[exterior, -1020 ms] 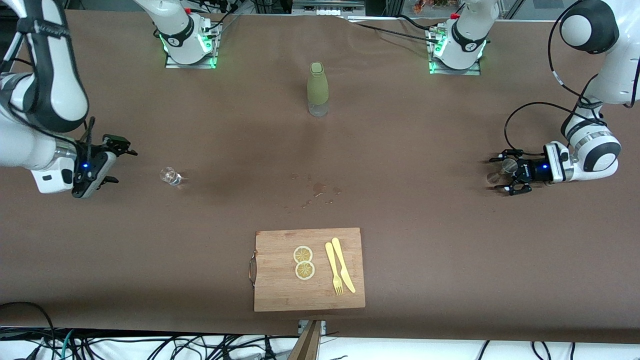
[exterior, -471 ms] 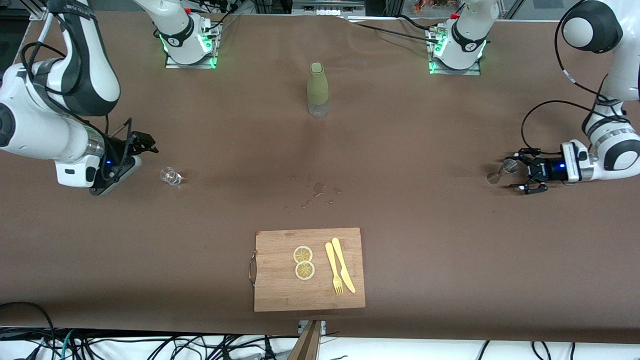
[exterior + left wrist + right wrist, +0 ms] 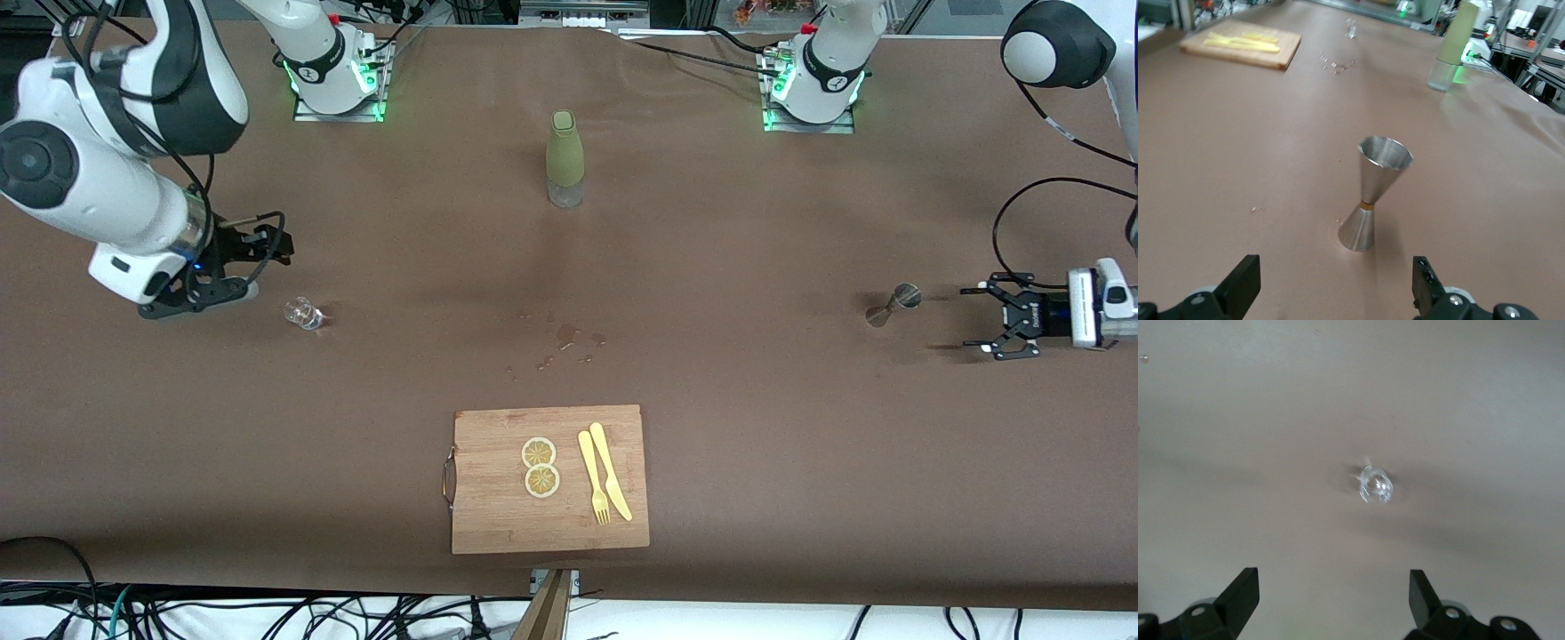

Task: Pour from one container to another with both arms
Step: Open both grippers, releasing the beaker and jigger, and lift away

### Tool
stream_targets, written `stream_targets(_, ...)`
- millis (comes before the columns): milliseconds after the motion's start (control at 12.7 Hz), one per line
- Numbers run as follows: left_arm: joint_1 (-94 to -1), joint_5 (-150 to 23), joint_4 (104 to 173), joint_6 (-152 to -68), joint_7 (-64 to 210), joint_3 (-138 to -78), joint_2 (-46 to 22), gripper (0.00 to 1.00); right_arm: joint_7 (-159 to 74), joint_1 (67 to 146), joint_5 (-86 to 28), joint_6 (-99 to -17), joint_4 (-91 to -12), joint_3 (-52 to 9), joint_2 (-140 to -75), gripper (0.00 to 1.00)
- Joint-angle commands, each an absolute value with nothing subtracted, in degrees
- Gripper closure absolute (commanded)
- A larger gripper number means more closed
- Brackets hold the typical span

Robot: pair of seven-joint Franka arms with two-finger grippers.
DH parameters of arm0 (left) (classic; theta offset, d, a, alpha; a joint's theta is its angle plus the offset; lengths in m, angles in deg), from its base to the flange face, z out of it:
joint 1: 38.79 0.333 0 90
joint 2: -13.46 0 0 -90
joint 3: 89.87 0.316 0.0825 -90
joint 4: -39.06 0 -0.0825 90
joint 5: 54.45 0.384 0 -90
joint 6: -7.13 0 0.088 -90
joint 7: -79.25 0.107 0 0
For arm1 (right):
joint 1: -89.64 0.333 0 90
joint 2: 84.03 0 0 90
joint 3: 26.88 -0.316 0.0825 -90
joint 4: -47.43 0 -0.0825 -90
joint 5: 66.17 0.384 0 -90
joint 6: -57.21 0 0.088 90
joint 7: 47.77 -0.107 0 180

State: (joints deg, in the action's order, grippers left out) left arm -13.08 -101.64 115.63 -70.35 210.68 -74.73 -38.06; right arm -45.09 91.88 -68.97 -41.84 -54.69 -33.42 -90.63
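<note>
Both arms stand empty, left gripper [image 3: 994, 325] wide at the jigger's [image 3: 892, 302] three o'clock, right gripper [image 3: 252, 264] wide beside the glass [image 3: 303, 313], which could tip if clipped.

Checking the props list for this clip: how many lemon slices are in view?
2. Both lie on the cutting board, touching, beside the fork: one lemon slice farther from the front camera, the other nearer. None seem hidden.

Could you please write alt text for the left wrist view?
A metal jigger stands upright on the brown table, free beyond the open left gripper fingers. Farther off are a wooden cutting board and a green bottle.
</note>
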Motion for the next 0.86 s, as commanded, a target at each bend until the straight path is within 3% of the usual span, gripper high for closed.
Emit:
stream_targets(0, -19.08, -98.22, 111.93, -68.28, 198.65, -68.36, -36.12, 0.00, -46.72, 88.77, -69.43, -35.01, -54.53, -31.72, -85.28, 0.00)
stream_targets(392, -37.52, -97.43, 117.61, -68.28, 171.05, -50.63, -28.74, 0.00, -47.42, 87.01, -67.84, -28.23, -47.32, -28.37, -82.54, 0.00)
stream_targets(785, -70.20, -98.22, 131.33, -71.35, 160.31, -20.66, -26.97, 0.00, -51.02, 87.27, -67.67, -33.75, -47.67, -27.93, -81.92, 0.00)
